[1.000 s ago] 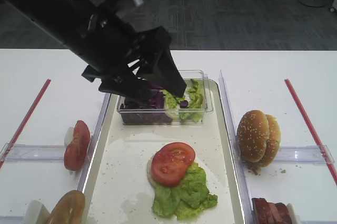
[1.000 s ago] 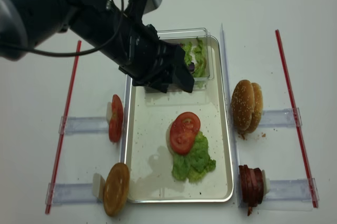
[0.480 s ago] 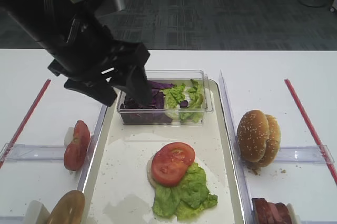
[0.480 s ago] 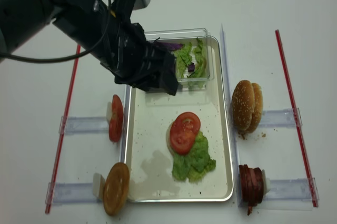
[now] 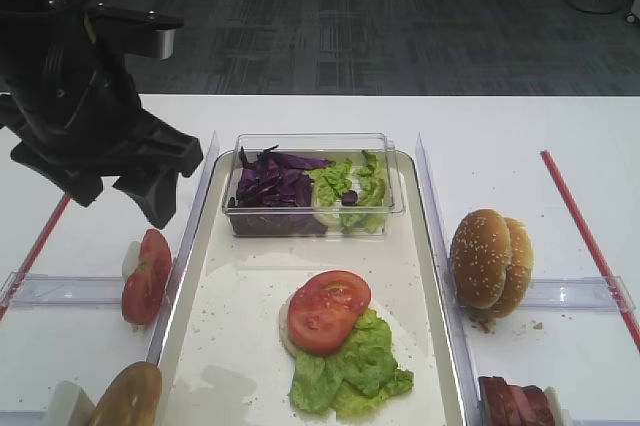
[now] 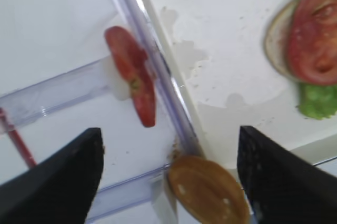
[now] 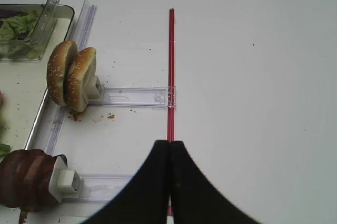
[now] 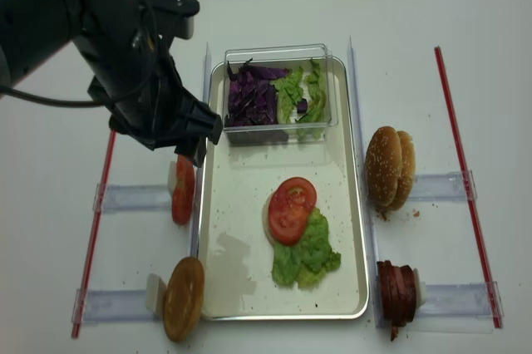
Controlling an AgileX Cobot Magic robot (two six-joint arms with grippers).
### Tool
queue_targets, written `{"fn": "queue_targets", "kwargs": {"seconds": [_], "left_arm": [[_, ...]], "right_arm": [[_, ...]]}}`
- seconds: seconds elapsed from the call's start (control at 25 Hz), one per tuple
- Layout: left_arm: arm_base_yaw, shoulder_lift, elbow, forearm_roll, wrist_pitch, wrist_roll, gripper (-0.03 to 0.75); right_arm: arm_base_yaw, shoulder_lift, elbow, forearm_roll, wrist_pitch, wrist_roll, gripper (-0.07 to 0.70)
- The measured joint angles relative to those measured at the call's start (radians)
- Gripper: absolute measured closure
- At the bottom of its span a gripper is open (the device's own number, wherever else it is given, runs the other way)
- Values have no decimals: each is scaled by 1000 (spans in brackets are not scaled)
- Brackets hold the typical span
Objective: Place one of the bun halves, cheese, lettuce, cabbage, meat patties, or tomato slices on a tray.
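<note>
Hovering left of the tray (image 5: pixel 190 276), the left gripper (image 5: pixel 120 186) carries nothing. Upright tomato slices (image 5: pixel 146 276) wait in a rack; one glossy red slice (image 5: pixel 328 310) already tops lettuce (image 5: pixel 350 366) on the tray.

Right wrist: the right gripper (image 7: pixel 169 182) is pressed closed and empty, parked away from the buns (image 7: pixel 72 77).

Left wrist: its jaws spread wide above the slices (image 6: pixel 132 77), moving away to the left.

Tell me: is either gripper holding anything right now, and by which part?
Nothing is held. The left gripper is open and empty above the tomato slices; the right gripper is shut on nothing.
</note>
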State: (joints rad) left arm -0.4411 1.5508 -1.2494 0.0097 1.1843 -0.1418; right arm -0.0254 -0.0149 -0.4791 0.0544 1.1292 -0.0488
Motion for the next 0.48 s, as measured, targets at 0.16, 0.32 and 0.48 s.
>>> {"fn": "queue_targets", "kwargs": {"seconds": [0.16, 0.32, 0.48], "left_arm": [[1, 0, 0, 63, 31, -24, 225], [1, 0, 0, 65, 33, -33, 225], [12, 0, 0, 67, 33, -43, 225]], "right_arm": [[0, 0, 0, 0, 0, 0, 595], [0, 0, 0, 0, 0, 0, 595], [0, 0, 0, 0, 0, 0, 595]]}}
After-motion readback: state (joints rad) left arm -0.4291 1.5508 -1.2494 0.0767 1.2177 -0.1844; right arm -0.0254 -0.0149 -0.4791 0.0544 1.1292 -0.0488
